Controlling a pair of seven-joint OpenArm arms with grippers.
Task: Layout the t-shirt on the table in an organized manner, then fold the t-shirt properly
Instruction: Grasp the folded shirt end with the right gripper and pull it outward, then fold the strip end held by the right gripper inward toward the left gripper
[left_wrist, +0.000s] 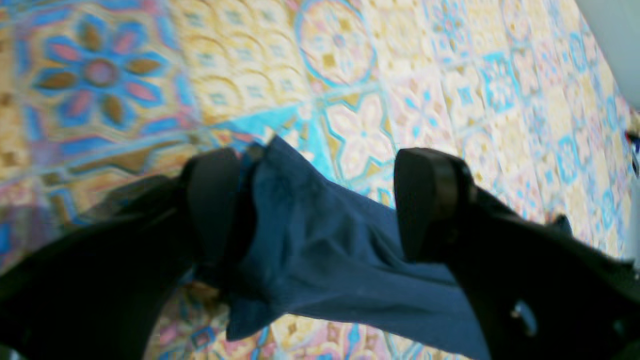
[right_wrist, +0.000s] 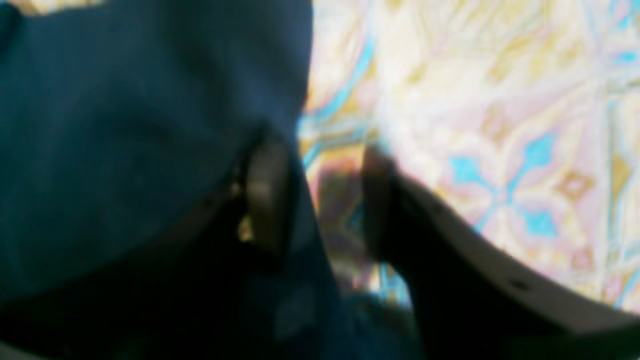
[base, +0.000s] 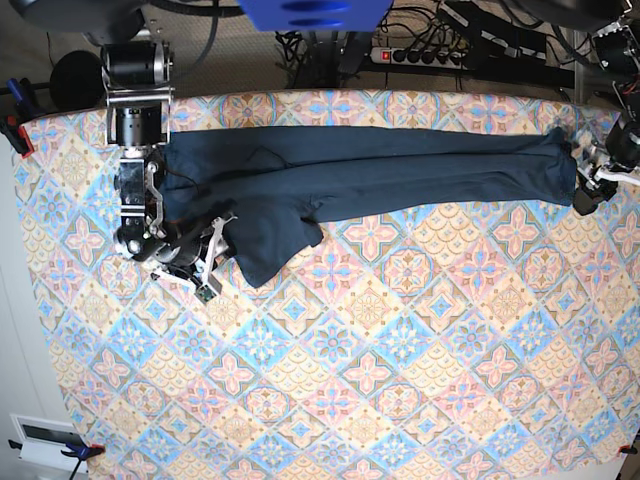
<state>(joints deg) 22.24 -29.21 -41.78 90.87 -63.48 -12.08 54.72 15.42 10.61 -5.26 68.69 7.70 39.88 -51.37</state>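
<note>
The navy t-shirt (base: 380, 170) lies stretched in a long band along the far edge of the patterned table (base: 400, 380), with one flap hanging toward the front at its left end. My left gripper (base: 590, 190) is at the shirt's right end. In the left wrist view it (left_wrist: 320, 200) is open, with shirt cloth (left_wrist: 325, 250) lying between the fingers and against the left finger (left_wrist: 215, 210). My right gripper (base: 205, 262) is at the hanging flap. In the right wrist view it (right_wrist: 322, 200) is open; cloth (right_wrist: 125, 125) drapes over one finger (right_wrist: 267, 195), and the table shows in the gap.
A power strip (base: 430, 55) and cables lie behind the table's far edge. A red clamp (base: 15, 130) holds the table cloth at the far left corner. The table's right edge runs close to my left gripper.
</note>
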